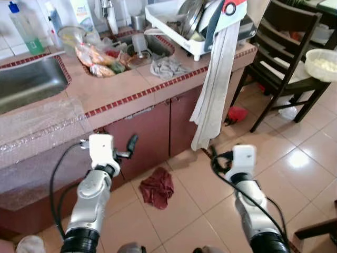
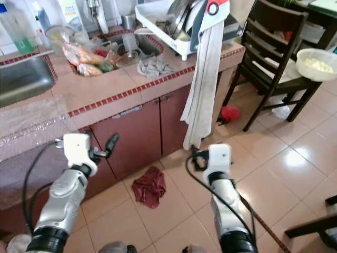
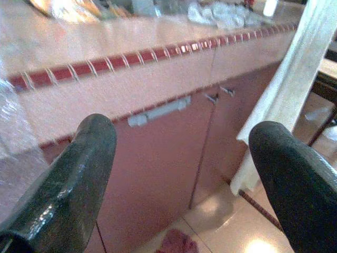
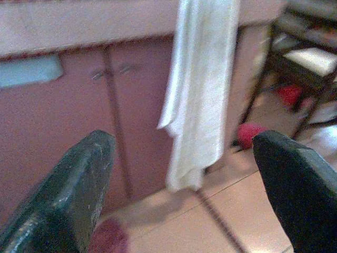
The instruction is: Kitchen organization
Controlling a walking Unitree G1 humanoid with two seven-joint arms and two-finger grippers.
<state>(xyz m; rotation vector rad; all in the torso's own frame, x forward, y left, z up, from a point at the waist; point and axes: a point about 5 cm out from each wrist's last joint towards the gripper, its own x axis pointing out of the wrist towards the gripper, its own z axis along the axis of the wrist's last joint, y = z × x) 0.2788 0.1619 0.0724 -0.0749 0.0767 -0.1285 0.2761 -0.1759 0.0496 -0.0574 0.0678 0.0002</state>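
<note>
My left gripper spread before maroon cabinet doors, my right gripper spread facing long white hanging towel, crumpled dark red rag on tiled floor between them

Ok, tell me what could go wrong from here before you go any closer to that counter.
The long white towel hangs in front of the dish rack, which stands on the counter. If the right gripper, open and near the towel's lower end, snags it, the towel might be pulled down. The red rag lies on the tiles ahead, so a step could slip on it. The left gripper, also open, is close to the cabinet door and could bump it.
</note>
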